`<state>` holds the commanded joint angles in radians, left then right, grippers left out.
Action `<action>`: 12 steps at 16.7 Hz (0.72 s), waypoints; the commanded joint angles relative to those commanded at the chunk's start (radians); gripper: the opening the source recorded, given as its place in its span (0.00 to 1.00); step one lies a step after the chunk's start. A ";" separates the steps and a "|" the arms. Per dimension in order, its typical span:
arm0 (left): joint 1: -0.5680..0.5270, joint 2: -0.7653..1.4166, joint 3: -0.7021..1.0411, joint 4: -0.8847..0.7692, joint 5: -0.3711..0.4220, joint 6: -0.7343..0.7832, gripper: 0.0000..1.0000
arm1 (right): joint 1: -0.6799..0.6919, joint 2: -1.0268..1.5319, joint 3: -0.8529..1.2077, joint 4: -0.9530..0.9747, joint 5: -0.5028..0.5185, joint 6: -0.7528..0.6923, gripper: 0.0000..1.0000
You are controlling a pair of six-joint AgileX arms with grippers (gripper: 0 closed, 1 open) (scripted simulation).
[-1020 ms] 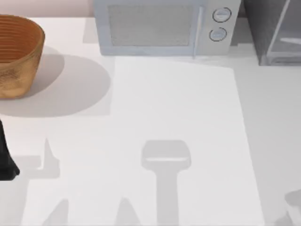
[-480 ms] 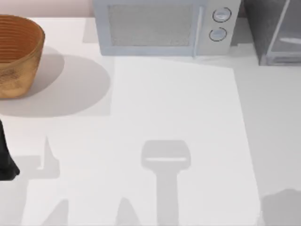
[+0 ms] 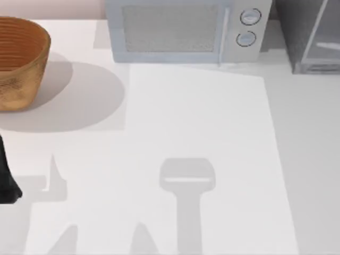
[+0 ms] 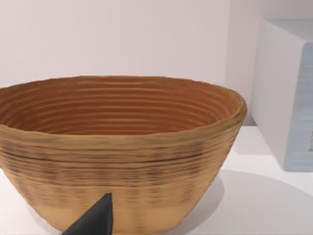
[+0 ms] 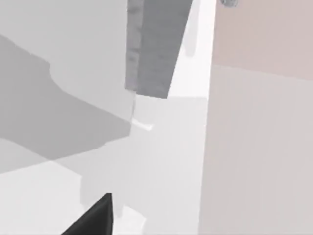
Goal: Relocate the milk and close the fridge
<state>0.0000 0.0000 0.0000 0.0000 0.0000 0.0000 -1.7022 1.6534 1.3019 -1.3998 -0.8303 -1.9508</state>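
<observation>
The fridge [image 3: 313, 34] stands at the worktop's [image 3: 202, 122] far right corner, just to the right of the microwave [image 3: 186, 32]. From above, its pale-framed translucent door looks swung outward at an angle rather than flush with the cabinet, so I judge it still open. I cannot place the milk.

The left arm sits parked at the worktop's left edge, near the front, its left pincer [image 3: 8, 183] a dark shape there; its wrist camera looks at the basket [image 4: 117, 161], which stands at the far left corner, with one dark fingertip [image 4: 95, 220] poking into view. I cannot tell whether that pincer is released or clenched. The right wrist view looks across bare worktop at a grey upright slab that may be part of the fridge [image 5: 154, 46], with one fingertip [image 5: 95, 218] of the right pincer at the frame's edge; its state I cannot tell either.

As a judgement: a small carton should be light and fairly stiff, but its thin walls would dent under hard squeezing and its smooth faces may slip. Taking it across two flat opposite sides around mid-height would suit best. The fridge door is rigid and hinged, so it needs a push on the free edge of the frame, not a grasp.
</observation>
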 joint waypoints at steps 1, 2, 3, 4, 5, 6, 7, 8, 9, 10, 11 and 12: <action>0.000 0.000 0.000 0.000 0.000 0.000 1.00 | -0.027 0.048 0.015 -0.005 -0.034 -0.027 1.00; 0.000 0.000 0.000 0.000 0.000 0.000 1.00 | -0.055 0.087 0.023 -0.015 -0.064 -0.045 1.00; 0.000 0.000 0.000 0.000 0.000 0.000 1.00 | -0.079 0.118 0.025 -0.028 -0.088 -0.055 1.00; 0.000 0.000 0.000 0.000 0.000 0.000 1.00 | -0.096 0.139 0.024 -0.041 -0.105 -0.060 1.00; 0.000 0.000 0.000 0.000 0.000 0.000 1.00 | -0.105 0.152 0.022 -0.050 -0.115 -0.063 1.00; 0.000 0.000 0.000 0.000 0.000 0.000 1.00 | -0.108 0.155 0.021 -0.053 -0.118 -0.063 1.00; 0.000 0.000 0.000 0.000 0.000 0.000 1.00 | -0.108 0.155 0.021 -0.053 -0.118 -0.063 1.00; 0.000 0.000 0.000 0.000 0.000 0.000 1.00 | -0.108 0.155 0.021 -0.053 -0.118 -0.063 1.00; 0.000 0.000 0.000 0.000 0.000 0.000 1.00 | -0.108 0.155 0.021 -0.053 -0.118 -0.063 1.00; 0.000 0.000 0.000 0.000 0.000 0.000 1.00 | -0.104 0.153 0.021 -0.051 -0.116 -0.062 1.00; 0.000 0.000 0.000 0.000 0.000 0.000 1.00 | -0.103 0.153 0.021 -0.050 -0.116 -0.061 1.00; 0.000 0.000 0.000 0.000 0.000 0.000 1.00 | -0.092 0.152 0.021 -0.040 -0.110 -0.051 1.00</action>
<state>0.0000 0.0000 0.0000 0.0000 0.0000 0.0000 -1.7945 1.8054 1.3231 -1.4394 -0.9407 -2.0023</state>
